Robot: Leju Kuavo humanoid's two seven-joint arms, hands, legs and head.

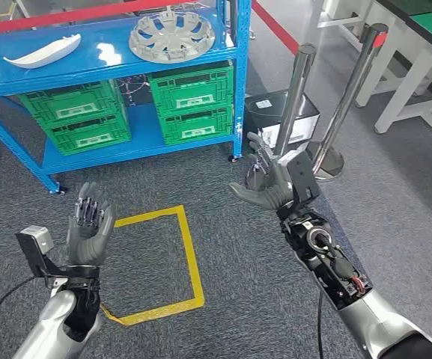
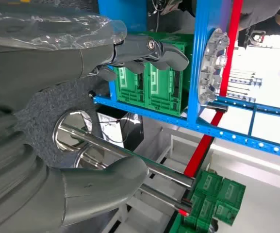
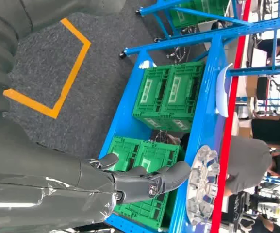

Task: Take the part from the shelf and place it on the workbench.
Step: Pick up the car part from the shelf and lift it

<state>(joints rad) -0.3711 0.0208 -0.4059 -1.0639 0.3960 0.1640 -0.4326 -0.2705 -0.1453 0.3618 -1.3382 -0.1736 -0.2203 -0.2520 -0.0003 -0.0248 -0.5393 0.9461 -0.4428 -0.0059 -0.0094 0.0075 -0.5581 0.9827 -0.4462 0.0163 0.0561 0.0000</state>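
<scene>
Bright, even overhead light; soft, faint shadows. Glare on blue shelf [image 1: 105, 56] top and chrome posts [image 1: 293, 101]. Left wrist view blown out white behind the shelf; head view sharp

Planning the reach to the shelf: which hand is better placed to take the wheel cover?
Probably the right hand: it is raised, open, and nearer the wheel cover on the shelf's right end. The left hand, also open, sits lower and further left.
</scene>
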